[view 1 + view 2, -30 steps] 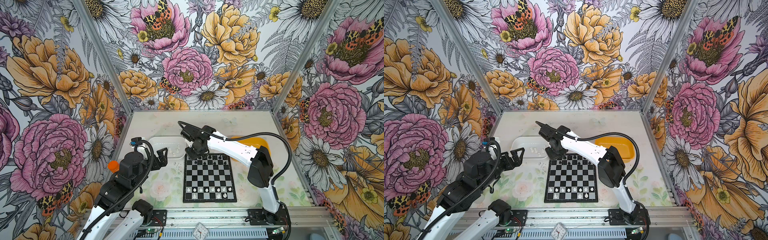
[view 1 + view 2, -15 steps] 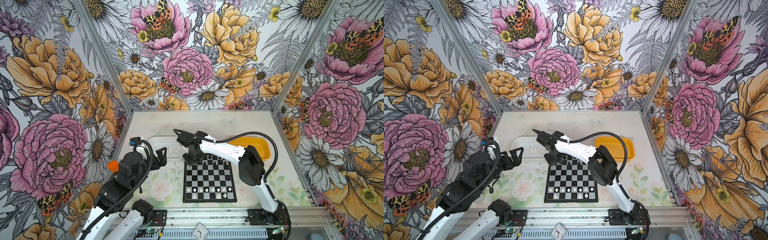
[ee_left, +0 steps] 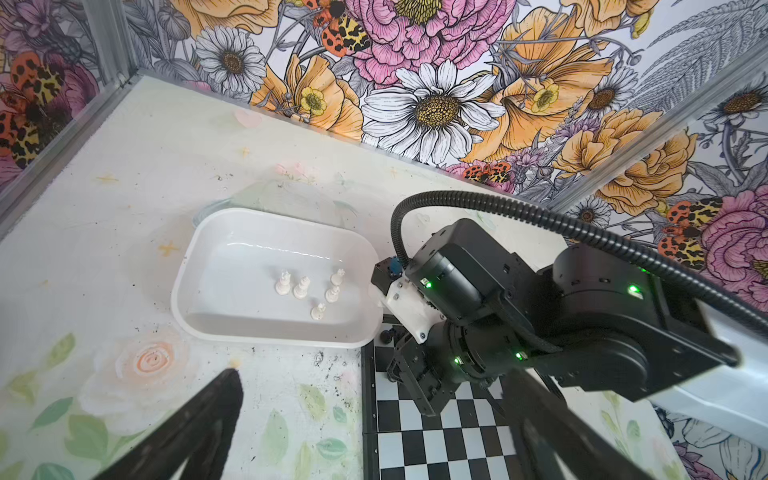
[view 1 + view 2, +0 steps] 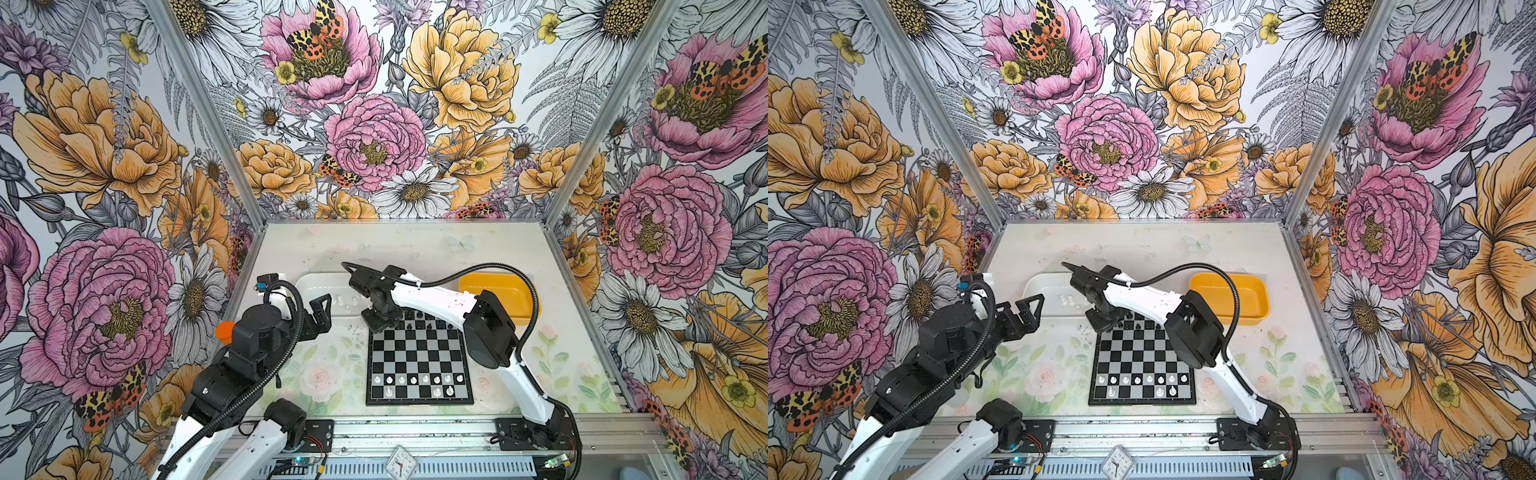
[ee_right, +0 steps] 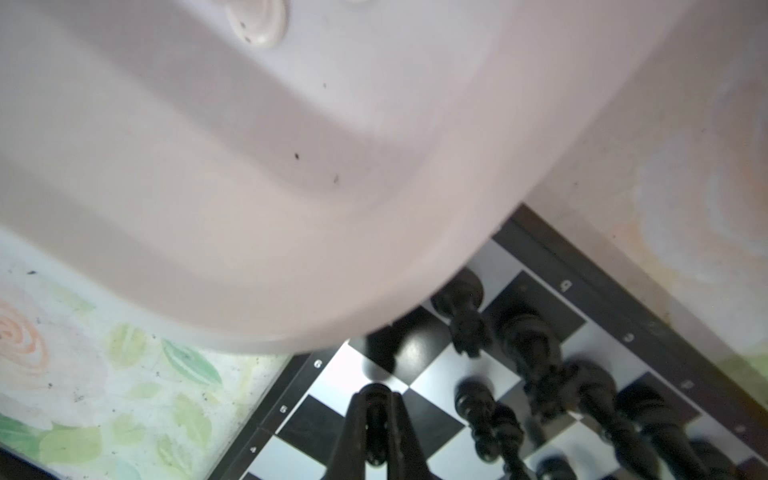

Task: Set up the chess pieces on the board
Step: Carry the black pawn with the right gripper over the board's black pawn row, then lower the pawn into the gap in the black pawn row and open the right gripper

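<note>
Left gripper (image 4: 327, 313) spread wide and empty off the board's (image 4: 419, 353) left edge; white pieces (image 4: 413, 380) on its near rows, back rank gappy; right gripper (image 5: 375, 409) pinched shut on a black piece (image 5: 375, 390) low over its far-left corner, crowded by standing black pieces (image 5: 532, 340); just beyond that corner, a white tray (image 3: 266, 338) with five white pieces (image 3: 301, 287). Could topple those neighbours on release or lift-out in such tight quarters; could also clip the tray rim just beside that corner, or leave the piece leaning off its square.
</note>
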Available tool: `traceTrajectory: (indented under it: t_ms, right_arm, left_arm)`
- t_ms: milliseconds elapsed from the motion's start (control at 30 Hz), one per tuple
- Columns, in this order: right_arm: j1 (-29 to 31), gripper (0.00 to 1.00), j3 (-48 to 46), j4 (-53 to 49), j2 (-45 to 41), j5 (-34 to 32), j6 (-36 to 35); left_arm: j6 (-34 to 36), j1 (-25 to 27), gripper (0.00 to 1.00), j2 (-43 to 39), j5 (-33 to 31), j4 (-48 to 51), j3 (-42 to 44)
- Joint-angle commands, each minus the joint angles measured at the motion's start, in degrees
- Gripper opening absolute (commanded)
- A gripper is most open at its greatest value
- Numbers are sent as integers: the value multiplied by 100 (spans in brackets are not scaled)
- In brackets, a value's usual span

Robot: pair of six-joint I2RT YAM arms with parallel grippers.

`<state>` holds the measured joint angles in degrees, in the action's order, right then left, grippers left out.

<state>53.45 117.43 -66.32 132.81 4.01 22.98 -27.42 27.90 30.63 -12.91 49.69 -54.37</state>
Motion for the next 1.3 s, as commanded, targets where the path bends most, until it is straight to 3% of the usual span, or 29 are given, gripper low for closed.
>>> traceTrajectory:
  t_ms: [0, 1267]
  right_arm:
    - [-10, 7, 232, 103, 182, -170, -22]
    - [-142, 14, 306, 8, 311, -32, -66]
  left_arm:
    - [195, 14, 99, -72, -160, 102, -186]
    - [263, -35, 99, -171, -195, 185, -179]
